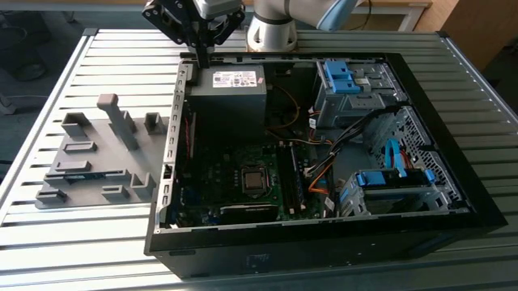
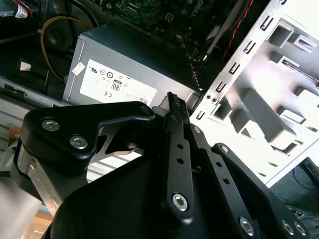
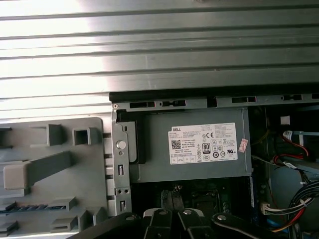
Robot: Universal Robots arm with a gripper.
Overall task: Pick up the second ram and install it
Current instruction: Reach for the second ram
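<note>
The slatted table (image 1: pixel 81 254) carries an open computer case (image 1: pixel 324 245), and beside it, toward the table's edge on the exterior view's left, a grey holder plate (image 1: pixel 89 130). By my reading the task has hardly begun: the second ram (image 1: pixel 84 176) lies flat in a slot of the holder — a dark blue strip in the first wrist view (image 3: pixel 25 208) — not yet picked up, so both the pick and the install are left. The arm hangs upright over the case's far corner nearest the holder, above the power supply (image 1: pixel 230 91). The gripper (image 1: pixel 199 59) points straight down — its fingers drawn together, nothing visible between them, well apart from the ram.
</note>
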